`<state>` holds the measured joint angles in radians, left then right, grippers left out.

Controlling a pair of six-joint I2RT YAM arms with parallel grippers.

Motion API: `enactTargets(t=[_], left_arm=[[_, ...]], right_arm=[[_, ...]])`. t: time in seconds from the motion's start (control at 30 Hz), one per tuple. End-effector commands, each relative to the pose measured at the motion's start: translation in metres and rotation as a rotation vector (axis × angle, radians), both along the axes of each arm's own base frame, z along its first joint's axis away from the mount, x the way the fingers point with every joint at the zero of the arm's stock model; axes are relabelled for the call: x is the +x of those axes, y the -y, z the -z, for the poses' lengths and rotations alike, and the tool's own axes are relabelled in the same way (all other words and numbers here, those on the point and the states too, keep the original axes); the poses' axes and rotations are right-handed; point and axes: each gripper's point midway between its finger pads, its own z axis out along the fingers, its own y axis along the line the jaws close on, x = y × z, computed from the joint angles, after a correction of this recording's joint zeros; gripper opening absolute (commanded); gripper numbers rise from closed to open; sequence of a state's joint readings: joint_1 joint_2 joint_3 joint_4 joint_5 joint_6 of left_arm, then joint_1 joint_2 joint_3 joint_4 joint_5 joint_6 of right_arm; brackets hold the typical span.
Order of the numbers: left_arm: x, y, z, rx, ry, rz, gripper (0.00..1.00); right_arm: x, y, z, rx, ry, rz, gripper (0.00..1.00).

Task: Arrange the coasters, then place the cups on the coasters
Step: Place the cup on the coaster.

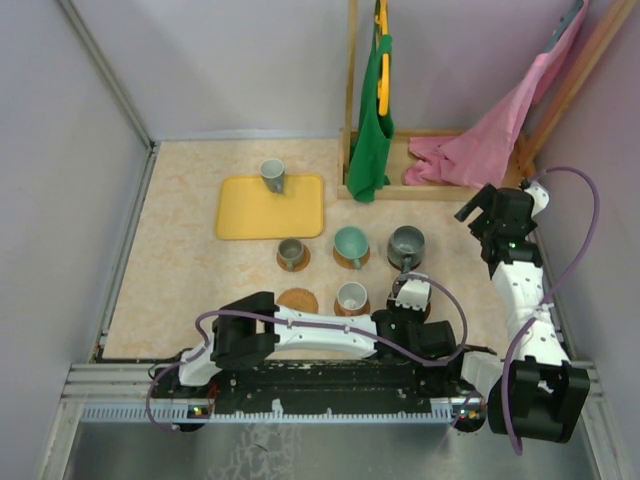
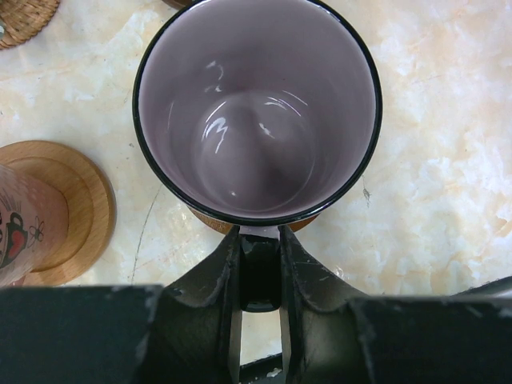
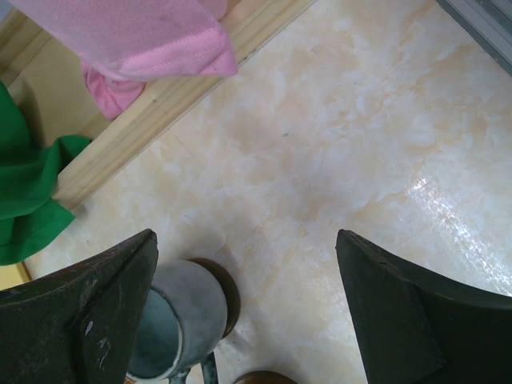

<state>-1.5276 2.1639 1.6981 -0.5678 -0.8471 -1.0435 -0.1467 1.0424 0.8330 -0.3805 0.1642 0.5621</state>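
Well left of the left claw (image 1: 410, 300) and beyond it: yellow tray (image 1: 245, 215) on the bench (image 1: 180, 260), with a small grey cup (image 1: 272, 175) upright at its far edge. Between tray and claw lies a bare coaster (image 1: 297, 300). Just beyond that, a grey-blue cup (image 1: 291, 252) stands on a coaster of its own. Just left of the claw, a pink cup (image 2: 20, 228), pale inside in the top view, sits on a wooden coaster (image 2: 80, 200). Left claw clenched on the handle of the dark-rimmed mug (image 2: 256, 112). The mug is upright, mouth up, purplish inside, and the fingers (image 2: 224, 268) pinch the handle from both sides. A brown coaster edge (image 2: 210, 222) shows under the mug's near side; cannot tell whether the base is set down on it. Beyond the left claw, a teal cup (image 1: 351, 243) and a dark grey cup (image 1: 406, 241), each on a coaster. Right claw (image 3: 244, 240) released, jaws spread wide over the bench. In its wrist view the dark grey cup stands just beside its left finger. Beyond this claw: wooden rack base (image 3: 160, 104), green cloth (image 3: 28, 200) to the left, pink cloth (image 3: 136, 32) draped over the rack.
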Motion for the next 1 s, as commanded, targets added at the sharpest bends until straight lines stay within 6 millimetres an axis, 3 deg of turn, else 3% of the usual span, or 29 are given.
enactTargets(t=[0.0, 0.43, 0.97], left_arm=[[0.002, 0.01, -0.021, -0.077, 0.022, -0.03, 0.0], [-0.004, 0.002, -0.006, -0.04, -0.02, -0.026, 0.0], [-0.009, -0.003, 0.0, -0.033, -0.05, -0.02, 0.23]], right_arm=[[0.006, 0.007, -0.02, -0.013, 0.081, 0.026, 0.93], [0.004, 0.005, -0.018, -0.008, 0.081, 0.026, 0.93], [0.001, 0.005, -0.018, -0.006, 0.087, 0.029, 0.93]])
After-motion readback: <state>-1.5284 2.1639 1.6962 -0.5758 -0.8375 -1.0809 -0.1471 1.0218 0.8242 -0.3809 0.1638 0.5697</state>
